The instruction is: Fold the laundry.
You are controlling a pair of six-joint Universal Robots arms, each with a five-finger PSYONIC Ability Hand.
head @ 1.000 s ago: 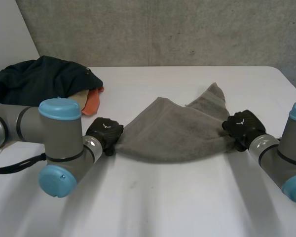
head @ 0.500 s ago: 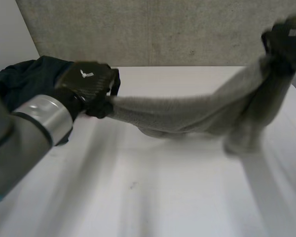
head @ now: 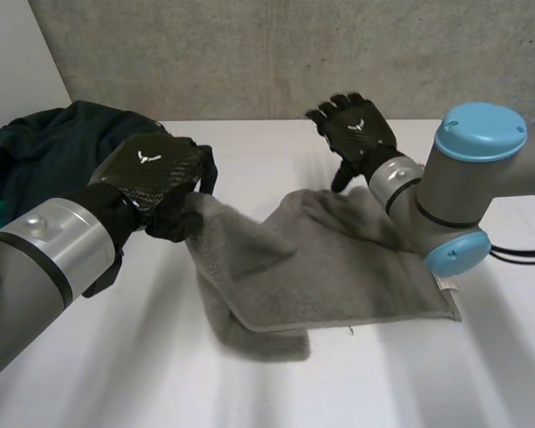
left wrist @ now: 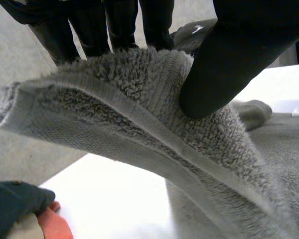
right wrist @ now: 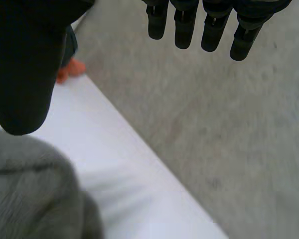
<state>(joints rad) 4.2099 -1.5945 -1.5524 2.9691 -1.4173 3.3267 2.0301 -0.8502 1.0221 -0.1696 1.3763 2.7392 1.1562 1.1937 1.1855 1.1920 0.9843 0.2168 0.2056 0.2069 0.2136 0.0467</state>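
Towel [head: 339,267], grey, lies rumpled mid-table [head: 250,383], near edge doubled under. Its raised left corner is pinched between thumb and fingers of left hand [head: 156,178]. Beyond its far edge, right hand [head: 355,134] is above the table, fingers straight and spread, holding nothing. Dark clothes pile [head: 62,152] far left.

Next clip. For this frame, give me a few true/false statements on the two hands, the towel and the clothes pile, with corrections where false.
1. The left hand pinches the grey towel between thumb and fingers. True.
2. The right hand grips the towel as well. False: its fingers are straight and hold nothing.
3. The towel lies wholly flat on the white table. False: the left hand holds one edge up off it.
4. A pile of dark clothes lies at the table's far left. True.
5. An orange thing shows beside that pile. True.
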